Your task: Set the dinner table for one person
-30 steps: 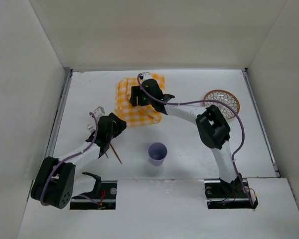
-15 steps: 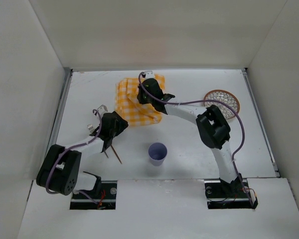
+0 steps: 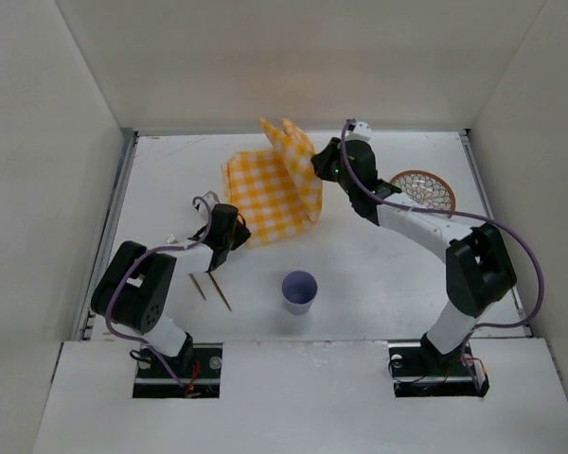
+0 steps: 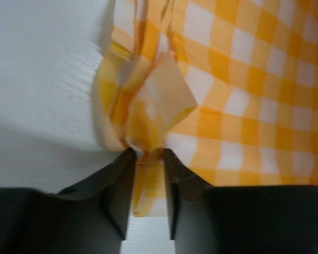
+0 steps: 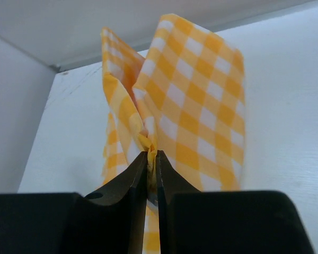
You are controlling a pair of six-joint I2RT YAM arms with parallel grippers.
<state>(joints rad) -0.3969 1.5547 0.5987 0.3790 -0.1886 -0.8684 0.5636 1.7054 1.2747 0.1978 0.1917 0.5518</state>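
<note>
Seen from my remote station: both arms grip one checked cloth [image 3: 275, 194] on the white desk [image 3: 379, 265].

The right hand [image 3: 316, 166] is clamped on a bunched fold of the cloth and holds it up off the desk at the far middle. From the right wrist camera, the right hand [image 5: 152, 153] has its dark fingers nearly touching around the fabric, and the cloth [image 5: 201, 106] rises above them in two stiff, peaked flaps. The left hand [image 3: 233, 227] pinches the cloth's near-left corner low against the desk. From the left wrist camera, the left hand [image 4: 147, 153] has crumpled fabric between its fingers. The cloth is thin, with yellow and white squares, and creased where it is gathered.

A small purple cup [image 3: 299, 288] stands upright near the front middle, apart from the cloth. I see its purple inside and part of its outer side. A round dish [image 3: 422, 173] with a brown rim and a mesh-like patterned face lies at the far right, partly under the right arm. Two thin brown sticks [image 3: 221, 294] lie side by side, just near of the left hand.

The desk is matte, flat and rectangular, with metal rails along its sides, and it carries everything.
</note>
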